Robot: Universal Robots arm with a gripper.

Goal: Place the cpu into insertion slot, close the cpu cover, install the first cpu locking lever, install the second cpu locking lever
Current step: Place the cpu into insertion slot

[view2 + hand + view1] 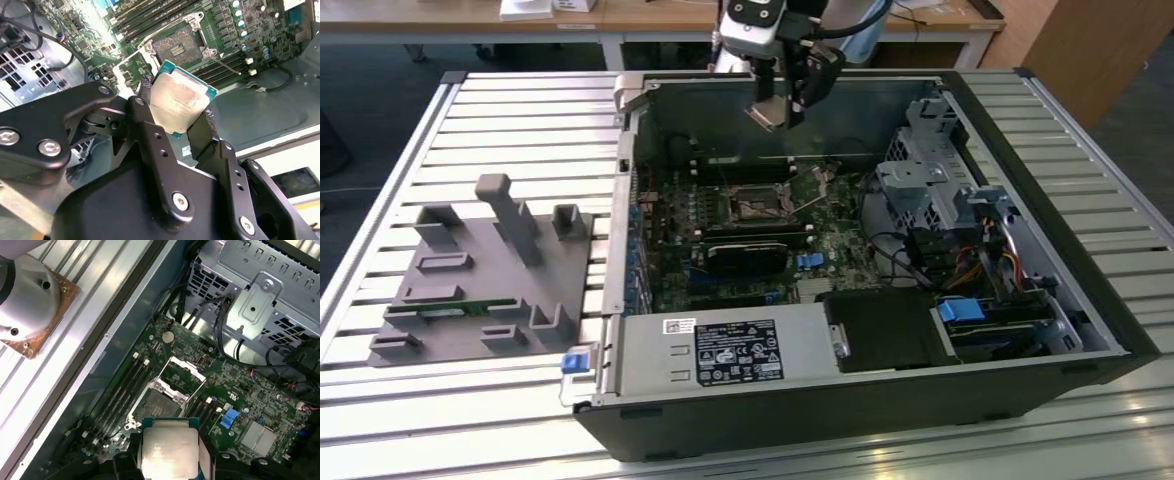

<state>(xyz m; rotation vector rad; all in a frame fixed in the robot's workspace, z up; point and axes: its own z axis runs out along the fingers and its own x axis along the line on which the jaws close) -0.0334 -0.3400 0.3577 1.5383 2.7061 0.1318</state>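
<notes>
In the second wrist view the fingers (202, 137) of the tool (177, 101) hide two edges of the cpu (181, 97); in the first wrist view the picture's edge cuts the cpu off; in the exterior view the arm (767, 30) is cut off at the upper edge; the insertion slot (754, 207) is too small to show its contacts.

The gripper (177, 102) is showing matte black linkages (75, 110) and fingers (202, 137), studded with silver hex screws (180, 201); the arm (754, 22) is showing silver-grey casing.
</notes>
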